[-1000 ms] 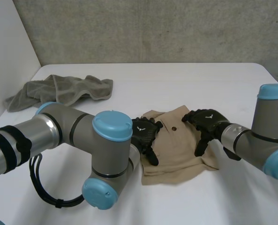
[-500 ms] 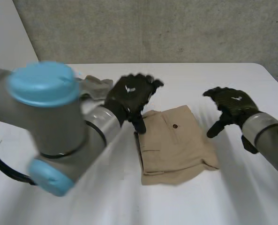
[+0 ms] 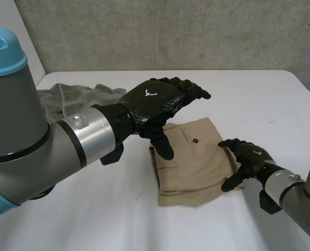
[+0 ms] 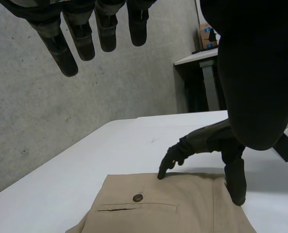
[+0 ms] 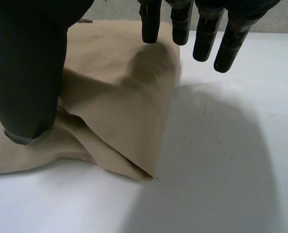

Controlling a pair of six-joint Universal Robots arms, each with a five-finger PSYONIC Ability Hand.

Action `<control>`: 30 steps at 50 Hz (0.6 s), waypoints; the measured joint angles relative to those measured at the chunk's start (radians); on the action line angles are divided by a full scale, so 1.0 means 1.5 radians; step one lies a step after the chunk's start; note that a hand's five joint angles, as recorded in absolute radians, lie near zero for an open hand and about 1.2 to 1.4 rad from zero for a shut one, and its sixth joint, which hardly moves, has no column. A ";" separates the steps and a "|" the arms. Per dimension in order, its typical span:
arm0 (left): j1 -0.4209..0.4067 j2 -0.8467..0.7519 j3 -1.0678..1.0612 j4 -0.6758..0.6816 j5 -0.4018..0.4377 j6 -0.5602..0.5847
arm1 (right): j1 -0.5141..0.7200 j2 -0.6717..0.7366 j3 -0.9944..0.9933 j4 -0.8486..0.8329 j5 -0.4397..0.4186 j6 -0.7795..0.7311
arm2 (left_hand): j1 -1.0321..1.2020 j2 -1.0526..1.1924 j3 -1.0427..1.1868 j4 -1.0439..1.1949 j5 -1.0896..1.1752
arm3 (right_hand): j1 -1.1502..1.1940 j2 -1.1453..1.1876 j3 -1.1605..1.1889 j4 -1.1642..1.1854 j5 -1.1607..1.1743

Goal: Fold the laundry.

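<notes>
Folded shorts (image 3: 194, 167) lie on the table (image 3: 259, 94). The right hand (image 3: 250, 157), fingers straight, rests on their right edge, gripping nothing. The left hand (image 3: 155, 102) hovers above, fingers spread and empty. The edge is best pressed flat without dragging the fold.

Grey concrete wall (image 3: 170, 31), white table (image 3: 280, 104), side desk (image 4: 198, 58) beyond

Folded tan cloth shorts (image 3: 191, 162) lay on the white surface (image 3: 259, 99), a crumpled grey towel (image 3: 66, 97) well apart behind them to the left. The black right hand (image 3: 250, 158) touched their right edge.
</notes>
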 measured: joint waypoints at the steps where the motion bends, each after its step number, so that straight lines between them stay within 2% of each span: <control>1: 0.000 0.000 0.000 0.000 0.000 0.000 | 0.001 0.003 -0.001 -0.002 0.000 0.000 | 0.000 0.000 0.000 0.000 0.000 | 0.000 0.000 0.000 0.000 0.000; 11: 0.000 0.000 -0.001 0.002 -0.003 -0.002 | 0.021 0.043 -0.034 -0.044 0.002 0.002 | 0.000 0.000 0.000 0.000 0.000 | 0.033 0.045 0.047 0.024 0.028; 13: 0.001 -0.001 -0.001 0.003 -0.003 -0.005 | 0.027 0.050 -0.043 -0.052 0.002 0.002 | 0.000 0.000 0.000 0.000 0.000 | 0.118 0.130 0.125 0.102 0.078; 16: 0.001 -0.001 -0.001 0.003 -0.002 -0.011 | 0.034 0.060 -0.055 -0.060 0.003 0.002 | 0.000 0.000 0.000 0.000 0.000 | 0.166 0.183 0.178 0.153 0.111; 20: 0.002 -0.001 -0.001 0.004 -0.002 -0.023 | 0.045 0.086 -0.083 -0.066 0.007 0.002 | 0.000 0.000 0.000 0.000 0.000 | 0.323 0.390 0.386 0.365 0.285; 22: 0.002 -0.001 0.000 0.004 -0.002 -0.026 | 0.048 0.097 -0.096 -0.066 0.009 0.002 | 0.000 0.000 0.000 0.000 0.000 | 0.380 0.481 0.464 0.464 0.363; 23: 0.002 -0.001 0.000 0.004 -0.002 -0.028 | 0.049 0.103 -0.103 -0.066 0.010 0.002 | 0.000 0.000 0.000 0.000 0.000 | 0.380 0.481 0.464 0.464 0.363; 25: 0.002 -0.001 0.000 0.004 -0.002 -0.030 | 0.052 0.112 -0.115 -0.066 0.011 0.002 | 0.000 0.000 0.000 0.000 0.000 | 0.460 0.593 0.544 0.593 0.463; 30: 0.002 -0.001 0.000 0.004 -0.002 -0.033 | 0.053 0.135 -0.156 -0.066 0.013 0.001 | 0.000 0.000 0.000 0.000 0.000 | 0.502 0.629 0.586 0.632 0.490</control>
